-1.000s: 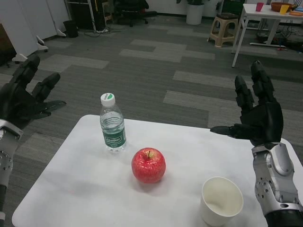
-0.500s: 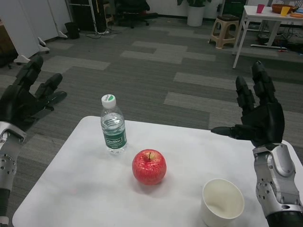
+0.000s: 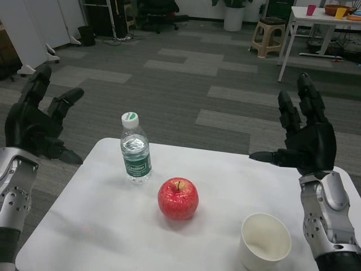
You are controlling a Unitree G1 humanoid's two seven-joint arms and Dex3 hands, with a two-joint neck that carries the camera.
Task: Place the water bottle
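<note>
A clear water bottle [image 3: 135, 149] with a white cap and green label stands upright on the white table [image 3: 101, 226], toward its far left. My left hand [image 3: 38, 118] hovers open to the left of the bottle, off the table's left edge, fingers spread and apart from the bottle. My right hand [image 3: 304, 135] is raised open above the table's right side, fingers pointing up, holding nothing.
A red apple [image 3: 178, 198] sits in the middle of the table, just right of and nearer than the bottle. A white cup [image 3: 265, 240] stands at the near right. Beyond the table lie grey carpet, a stool [image 3: 268, 35] and another white table [image 3: 321, 17].
My left hand has moved right and inward toward the bottle, its forearm rising into view. The right hand and the objects have stayed put.
</note>
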